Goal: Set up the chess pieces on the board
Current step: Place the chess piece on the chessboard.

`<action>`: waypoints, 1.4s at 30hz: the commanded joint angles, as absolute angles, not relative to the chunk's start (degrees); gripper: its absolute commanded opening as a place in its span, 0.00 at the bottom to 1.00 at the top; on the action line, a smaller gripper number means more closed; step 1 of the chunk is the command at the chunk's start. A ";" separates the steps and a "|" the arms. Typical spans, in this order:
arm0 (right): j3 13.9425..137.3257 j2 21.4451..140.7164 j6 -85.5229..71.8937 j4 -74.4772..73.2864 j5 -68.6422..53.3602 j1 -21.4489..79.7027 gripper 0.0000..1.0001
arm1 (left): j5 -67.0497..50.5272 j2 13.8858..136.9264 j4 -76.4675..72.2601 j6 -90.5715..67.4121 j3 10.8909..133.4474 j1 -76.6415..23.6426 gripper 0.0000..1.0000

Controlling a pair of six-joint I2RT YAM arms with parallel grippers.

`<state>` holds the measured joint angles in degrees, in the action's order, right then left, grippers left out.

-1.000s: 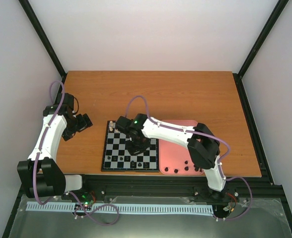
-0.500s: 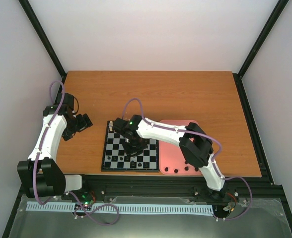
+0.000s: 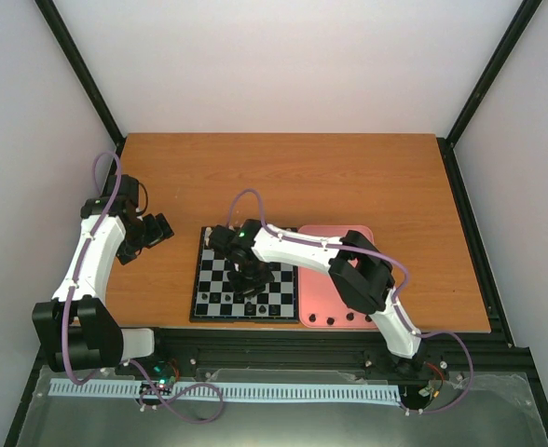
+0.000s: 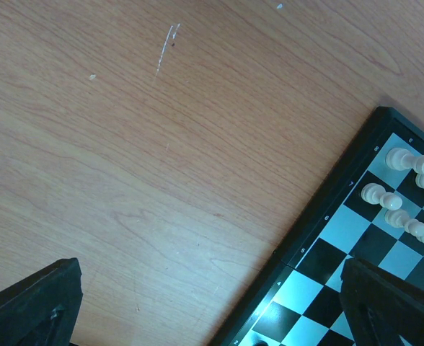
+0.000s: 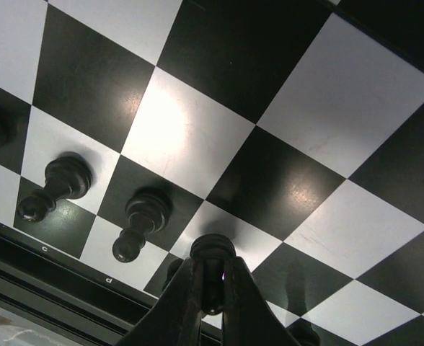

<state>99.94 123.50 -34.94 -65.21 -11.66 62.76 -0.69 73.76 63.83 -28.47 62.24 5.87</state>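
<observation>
Since the black piece [image 5: 212, 254] is tiny, light, hard and glossy, you should pinch it squarely on the narrow neck under the round head, or it may twist out. Your right gripper [image 5: 212, 292] is clamped on it there now, low over a pale square by the lettered edge of the board [image 5: 187, 133], beside two standing black pawns [image 5: 57, 189]. Your left gripper [image 4: 212, 310] hangs spread over the table [image 4: 161, 144], off the board corner.

Lettering on the board rim
The small pale letters "c" and "d" are printed on the black rim of the board [image 5: 75, 265]; some numbers can also be read.
</observation>
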 commanded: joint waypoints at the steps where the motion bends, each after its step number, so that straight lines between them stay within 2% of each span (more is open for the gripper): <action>1: 100.86 124.38 -34.78 -64.61 -12.62 63.43 0.03 | -1.23 73.39 63.06 -27.61 63.11 5.53 1.00; 9: 99.71 124.38 -34.98 -64.75 -12.33 63.44 0.06 | -1.24 73.17 63.04 -27.60 62.94 5.54 1.00; 28: 100.19 123.11 -34.74 -65.73 -9.53 63.22 0.24 | -0.54 73.29 63.37 -27.68 63.54 5.53 1.00; 36: 100.14 120.33 -35.36 -65.85 -7.30 61.72 0.28 | -0.29 73.68 63.30 -27.69 63.81 5.52 1.00; 42: 100.68 118.83 -32.13 -66.86 -8.41 61.52 0.39 | -0.02 73.95 63.28 -27.69 63.72 5.53 1.00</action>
